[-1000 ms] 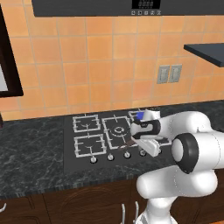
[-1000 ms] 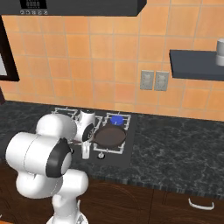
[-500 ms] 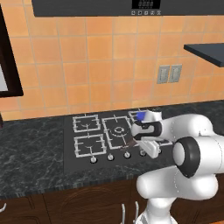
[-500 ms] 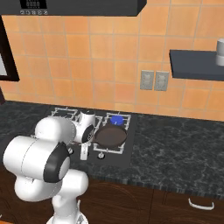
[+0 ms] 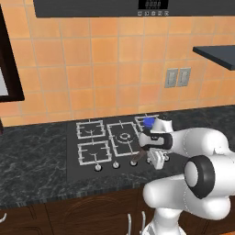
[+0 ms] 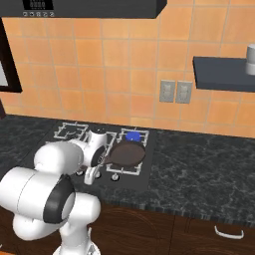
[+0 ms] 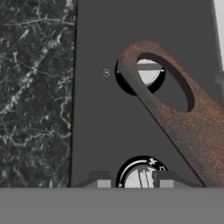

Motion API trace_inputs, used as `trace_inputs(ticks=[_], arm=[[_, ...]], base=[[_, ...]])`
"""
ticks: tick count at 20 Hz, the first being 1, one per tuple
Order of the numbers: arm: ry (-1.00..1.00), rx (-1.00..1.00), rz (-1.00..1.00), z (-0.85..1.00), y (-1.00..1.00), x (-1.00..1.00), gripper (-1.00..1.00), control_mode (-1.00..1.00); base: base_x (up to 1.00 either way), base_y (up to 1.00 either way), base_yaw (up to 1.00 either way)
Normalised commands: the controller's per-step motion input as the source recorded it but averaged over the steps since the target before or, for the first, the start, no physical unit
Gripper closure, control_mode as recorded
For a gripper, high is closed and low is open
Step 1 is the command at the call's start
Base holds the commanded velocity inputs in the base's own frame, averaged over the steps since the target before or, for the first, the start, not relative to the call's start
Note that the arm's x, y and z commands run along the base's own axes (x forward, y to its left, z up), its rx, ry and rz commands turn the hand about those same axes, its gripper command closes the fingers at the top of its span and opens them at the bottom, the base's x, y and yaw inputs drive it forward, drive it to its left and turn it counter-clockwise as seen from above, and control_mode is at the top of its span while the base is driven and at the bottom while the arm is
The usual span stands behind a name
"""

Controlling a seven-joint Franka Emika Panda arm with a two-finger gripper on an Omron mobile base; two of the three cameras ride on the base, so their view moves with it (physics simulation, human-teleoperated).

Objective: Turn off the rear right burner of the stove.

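stove (image 5: 89,158): flat glossy black glass; rear right burner (image 6: 132,135): blue disc lit | gripper (image 7: 132,181): narrow gap, straddling round silver knob (image 7: 141,177) | pan handle (image 7: 175,118): rusty, holed

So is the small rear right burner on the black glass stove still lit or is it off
On. A bright blue flame disc glows at the centre of the small square-grated rear right burner on the black glass stove, behind the rusty brown pan.

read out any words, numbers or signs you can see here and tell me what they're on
Nothing here can be read.
Range hood display: lit digits, too small to read.
Mark beside the far knob: tiny symbol, blurred.
Dial ring around the near knob, between the hand's tips: white ticks, no legible figures.
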Motion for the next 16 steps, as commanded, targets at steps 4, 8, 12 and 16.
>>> trace_inputs(ticks=[4,8,12,16], arm=[[0.00,0.00,-0.26,0.00,0.04,-0.03,1.00,-1.00],[0.02,0.01,-0.27,0.00,0.03,0.00,1.00,-1.00],[0.06,0.02,-0.27,0.00,0.02,0.00,1.00,-1.00],[0.04,0.03,-0.27,0.00,0.01,0.00,1.00,-1.00]], base=[[0.00,0.00,0.00],[0.00,0.00,0.00],[0.00,0.00,0.00],[0.00,0.00,0.00]])
